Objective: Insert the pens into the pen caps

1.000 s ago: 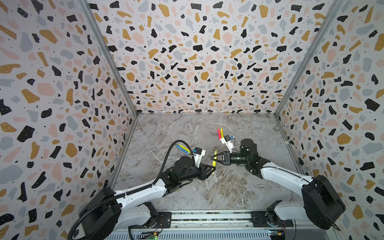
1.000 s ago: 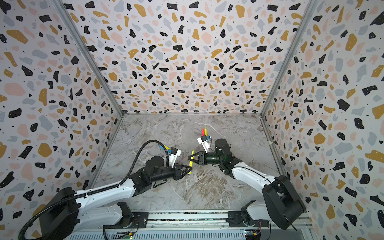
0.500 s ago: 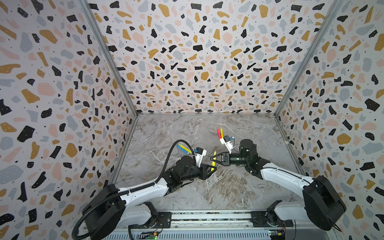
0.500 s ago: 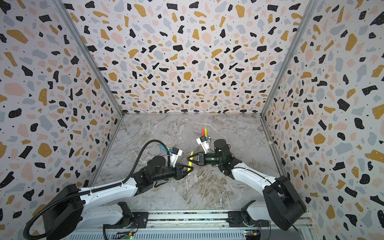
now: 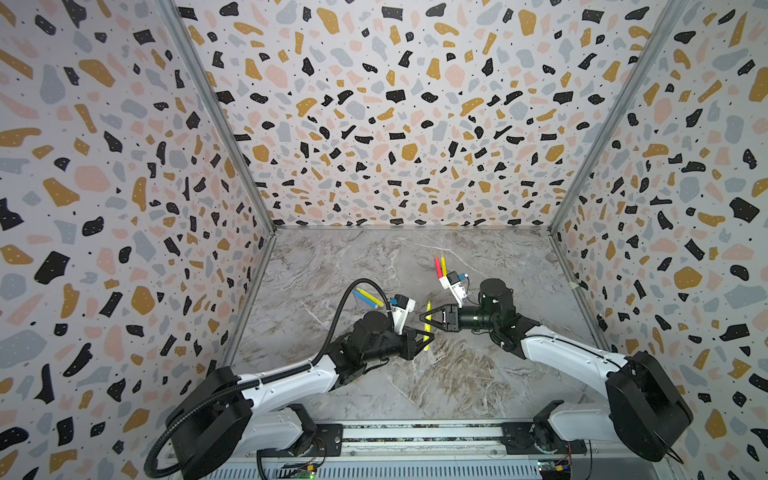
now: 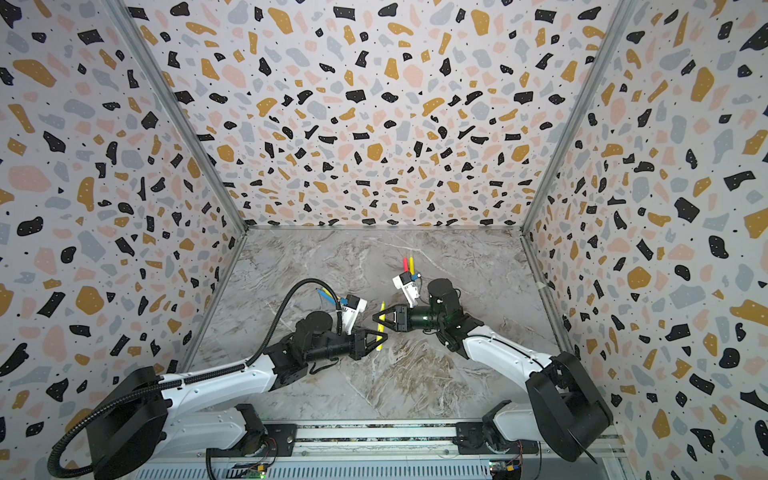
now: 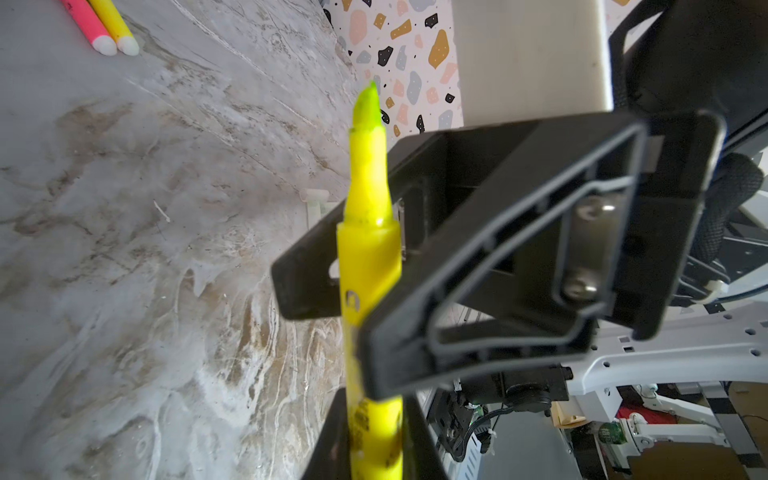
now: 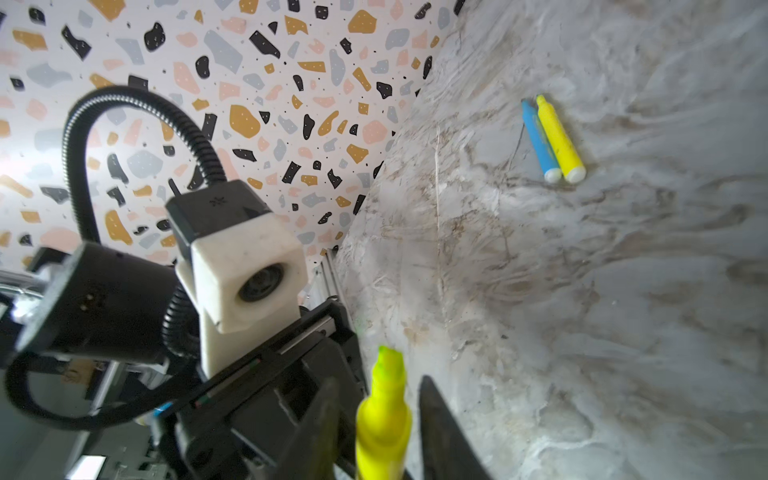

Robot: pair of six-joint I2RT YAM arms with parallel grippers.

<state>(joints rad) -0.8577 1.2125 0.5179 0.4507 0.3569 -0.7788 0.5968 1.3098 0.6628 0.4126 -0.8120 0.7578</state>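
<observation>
Only in the right wrist view can the white rounded ends of the blue pen [image 8: 539, 141] and the left yellow pen [image 8: 559, 139] be made out. They lie touching side by side on the table [image 5: 415, 390], left of where the arms meet, and in both top views they are reduced to two small streaks.

Further right, the left end effector [image 5: 428, 337] is seen clamped on the lower barrel of the held yellow pen [image 5: 427, 328], which is carried near the table's middle with its tip towards the back wall. Its look is given by the wrist views alone: a fluorescent yellow barrel, a step down to a narrower neck, and a bare greenish pointed tip. Black print on the barrel is too blurred to be read, and the pen's rear end is cut off in both wrist views.

The right end effector [image 5: 423, 318] is set around the pen's upper part with its fingers [image 8: 440, 424] apart. A gap on each side is shown in the right wrist view, whereas in both top views the two end effectors merely appear tip to tip.

Rightmost, the pink pen [image 5: 437, 268] and the rear yellow pen [image 5: 443, 265] lie touching side by side. Their near ends are hidden in the top views behind the right wrist camera housing [image 5: 451, 282]. White ends are revealed in the left wrist view, where the opposite ends are cropped. Whether those white ends are caps cannot be told.
</observation>
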